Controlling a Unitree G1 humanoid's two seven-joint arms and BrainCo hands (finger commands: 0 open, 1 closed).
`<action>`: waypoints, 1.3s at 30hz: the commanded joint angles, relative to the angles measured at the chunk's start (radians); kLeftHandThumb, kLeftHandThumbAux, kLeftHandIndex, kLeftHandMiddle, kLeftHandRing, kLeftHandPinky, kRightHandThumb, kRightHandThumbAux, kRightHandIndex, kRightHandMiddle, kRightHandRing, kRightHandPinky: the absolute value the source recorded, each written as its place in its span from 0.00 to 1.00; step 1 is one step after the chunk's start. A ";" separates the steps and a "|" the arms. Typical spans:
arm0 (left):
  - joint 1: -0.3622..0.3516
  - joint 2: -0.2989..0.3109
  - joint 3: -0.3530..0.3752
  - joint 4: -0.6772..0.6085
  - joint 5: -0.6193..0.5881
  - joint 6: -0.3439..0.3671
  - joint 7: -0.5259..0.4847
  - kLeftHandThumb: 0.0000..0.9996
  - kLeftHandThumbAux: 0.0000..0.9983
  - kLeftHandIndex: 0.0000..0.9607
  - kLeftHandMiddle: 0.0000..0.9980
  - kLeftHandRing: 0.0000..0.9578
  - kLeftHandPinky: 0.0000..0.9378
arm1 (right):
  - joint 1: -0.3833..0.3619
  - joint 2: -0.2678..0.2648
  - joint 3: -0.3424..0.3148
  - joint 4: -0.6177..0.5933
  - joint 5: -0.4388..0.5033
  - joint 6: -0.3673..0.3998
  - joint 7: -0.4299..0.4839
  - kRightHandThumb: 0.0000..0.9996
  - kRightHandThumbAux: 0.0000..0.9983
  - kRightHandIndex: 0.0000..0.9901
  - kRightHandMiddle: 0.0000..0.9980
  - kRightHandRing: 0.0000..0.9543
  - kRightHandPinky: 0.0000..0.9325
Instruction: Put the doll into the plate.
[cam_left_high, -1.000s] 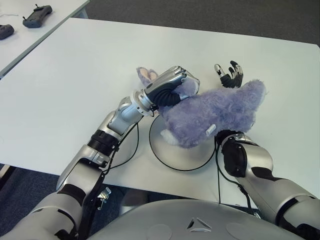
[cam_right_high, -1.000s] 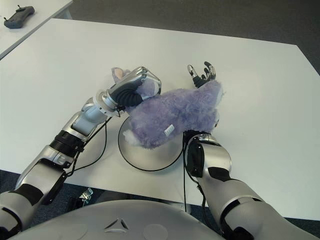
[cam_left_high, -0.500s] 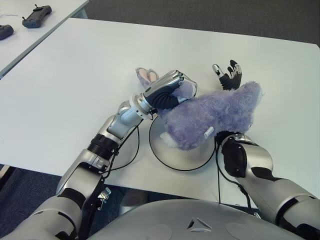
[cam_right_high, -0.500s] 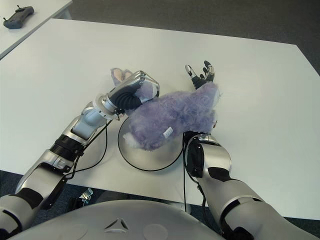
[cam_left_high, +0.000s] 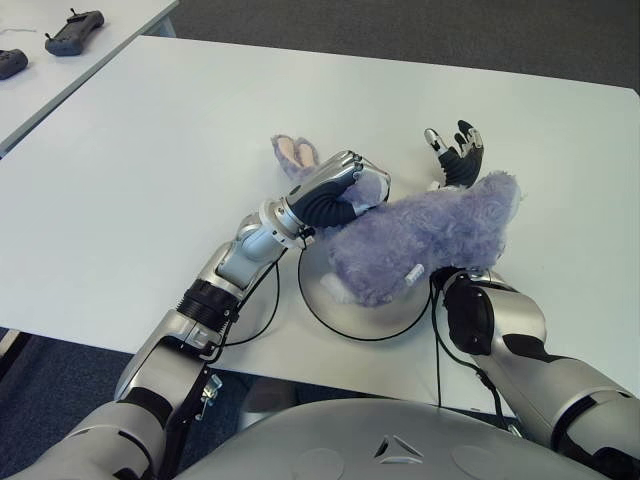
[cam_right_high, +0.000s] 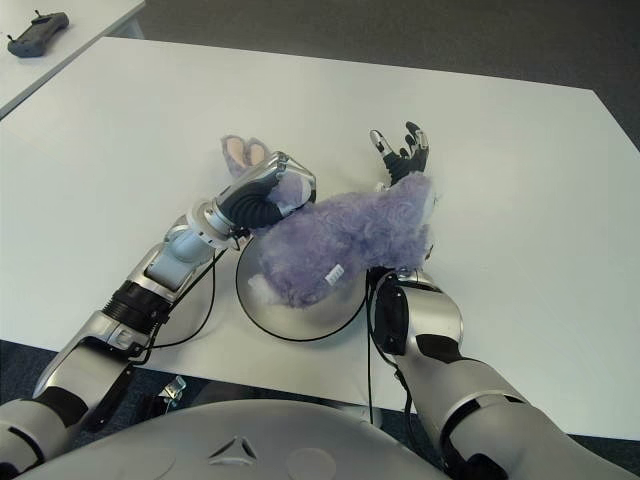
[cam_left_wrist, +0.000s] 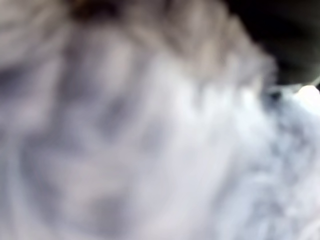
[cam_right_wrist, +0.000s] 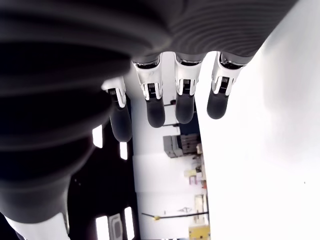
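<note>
A fluffy purple doll (cam_left_high: 425, 243) with pink-lined ears (cam_left_high: 294, 150) lies across the white, dark-rimmed plate (cam_left_high: 312, 300) near the table's front edge. My left hand (cam_left_high: 335, 190) is curled around the doll's head end, and purple fur fills the left wrist view (cam_left_wrist: 150, 130). My right hand (cam_left_high: 455, 150) shows behind the doll's far end with its fingers (cam_right_wrist: 155, 105) spread and nothing in them; the doll's body lies over that arm's wrist.
The white table (cam_left_high: 160, 150) stretches wide to the left and back. A second table at the far left carries two dark controllers (cam_left_high: 73, 30). Black cables (cam_left_high: 262, 300) hang along both forearms near the plate.
My left hand has lowered the doll's head end toward the table, and the doll's body has sunk lower over the plate. The right hand has barely moved.
</note>
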 joint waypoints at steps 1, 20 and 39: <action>0.083 0.003 0.004 0.043 0.018 0.085 -0.041 0.79 0.69 0.78 0.84 0.86 0.89 | 0.293 0.082 -0.031 0.161 0.040 0.141 0.014 0.02 0.77 0.21 0.14 0.11 0.12; 0.138 0.010 0.000 -0.009 -0.037 0.205 -0.116 0.80 0.68 0.78 0.84 0.87 0.89 | 0.292 0.086 -0.046 0.160 0.050 0.137 0.023 0.00 0.80 0.21 0.13 0.10 0.10; 0.199 -0.066 -0.003 0.171 -0.043 0.220 -0.080 0.84 0.66 0.79 0.85 0.89 0.93 | 0.292 0.088 -0.051 0.159 0.049 0.128 0.035 0.00 0.79 0.22 0.14 0.10 0.10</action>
